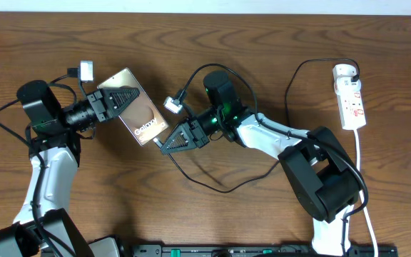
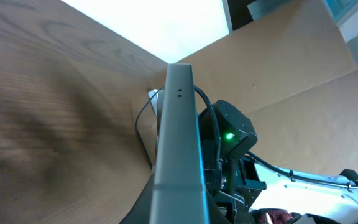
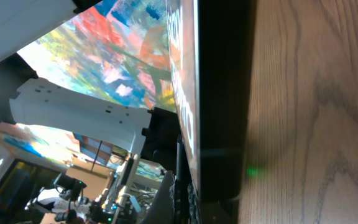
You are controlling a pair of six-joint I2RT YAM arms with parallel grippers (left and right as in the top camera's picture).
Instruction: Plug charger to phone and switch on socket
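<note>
The phone (image 1: 143, 120), bronze with white "Galaxy" lettering, is held off the table, tilted, left of centre. My left gripper (image 1: 122, 98) is shut on its upper-left end; the left wrist view shows the phone's silver edge (image 2: 179, 143) running straight out from the jaws. My right gripper (image 1: 164, 145) is at the phone's lower-right end, shut on the tip of the black charger cable (image 1: 223, 190). The right wrist view shows the phone's dark edge (image 3: 219, 93) against the fingers (image 3: 188, 199); the plug tip itself is hidden. The white socket strip (image 1: 351, 100) lies at the far right.
The charger cable loops across the table below the right arm and climbs to the strip's top end. The strip's white cord (image 1: 359, 157) runs down the right side. Thin black camera cables with small white cameras at their ends arch over each wrist.
</note>
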